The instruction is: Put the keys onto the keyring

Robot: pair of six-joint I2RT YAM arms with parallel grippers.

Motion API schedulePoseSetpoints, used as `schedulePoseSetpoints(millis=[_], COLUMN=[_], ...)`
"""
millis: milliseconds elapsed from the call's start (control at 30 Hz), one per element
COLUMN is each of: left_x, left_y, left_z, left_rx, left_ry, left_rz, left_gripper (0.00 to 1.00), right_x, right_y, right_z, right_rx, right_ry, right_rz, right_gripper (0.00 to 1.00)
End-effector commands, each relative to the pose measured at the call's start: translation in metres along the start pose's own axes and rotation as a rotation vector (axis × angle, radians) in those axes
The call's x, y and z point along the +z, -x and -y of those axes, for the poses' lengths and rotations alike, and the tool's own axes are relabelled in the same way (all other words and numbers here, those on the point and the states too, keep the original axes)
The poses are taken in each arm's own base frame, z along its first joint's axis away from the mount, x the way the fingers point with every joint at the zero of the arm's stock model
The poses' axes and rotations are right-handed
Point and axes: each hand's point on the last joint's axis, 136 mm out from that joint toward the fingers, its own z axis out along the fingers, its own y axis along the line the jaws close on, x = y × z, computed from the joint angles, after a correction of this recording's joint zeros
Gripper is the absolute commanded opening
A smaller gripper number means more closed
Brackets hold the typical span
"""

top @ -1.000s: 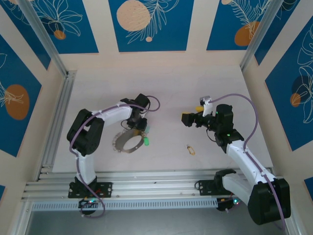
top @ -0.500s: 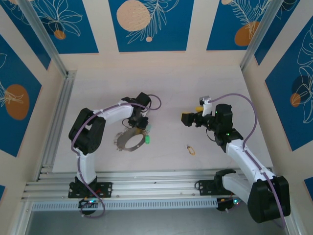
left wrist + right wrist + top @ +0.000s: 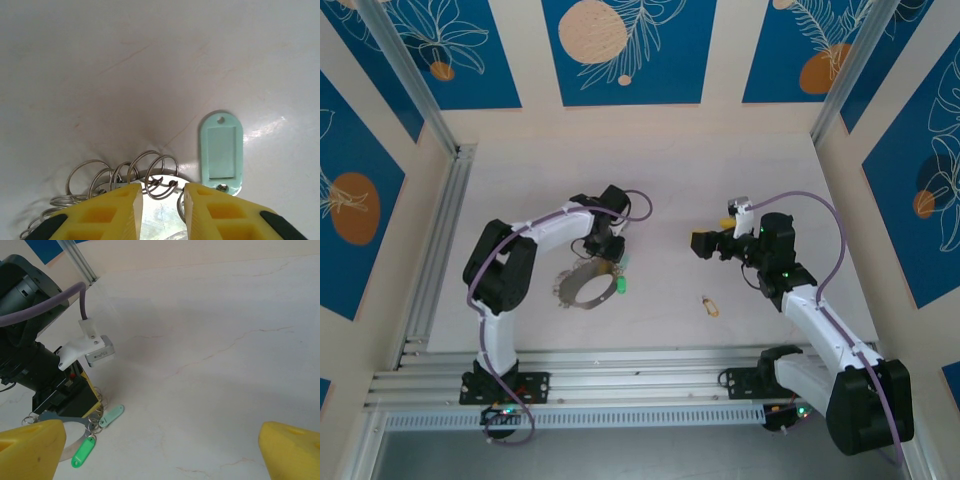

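The key [image 3: 709, 305] lies loose on the table [image 3: 660, 190], well apart from the keyring [image 3: 588, 290] (nothing threaded yet), whose edge sits between the narrowed jaws of the left gripper [image 3: 605, 252], pinched or not I cannot tell, while the right gripper [image 3: 705, 243] hangs wide open, empty.

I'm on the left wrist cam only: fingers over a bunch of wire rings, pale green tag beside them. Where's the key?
Observer: In the top view the key lies loose on the table, right of the keyring and well apart from it.
Operator: Right gripper near it?
Observer: No. The right gripper is wide open and empty, farther back on the table than the key.
Operator: Any other tags?
Observer: Yes. A bright green tag lies at the keyring's edge, beside the pale tag.
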Motion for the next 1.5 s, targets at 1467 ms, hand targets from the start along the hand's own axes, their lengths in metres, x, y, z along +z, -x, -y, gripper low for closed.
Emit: schedulePoseSetpoints(millis=[1467], left_x=[0.006], left_y=[0.006], left_z=[0.007], left_rx=[0.014], left_ry=[-0.05], left_rz=[-0.01], left_gripper=[0.0], right_x=[-0.006], right_y=[-0.001], right_z=[0.003], right_rx=[-0.007], right_ry=[-0.017], right_rz=[0.026], right_gripper=[0.99])
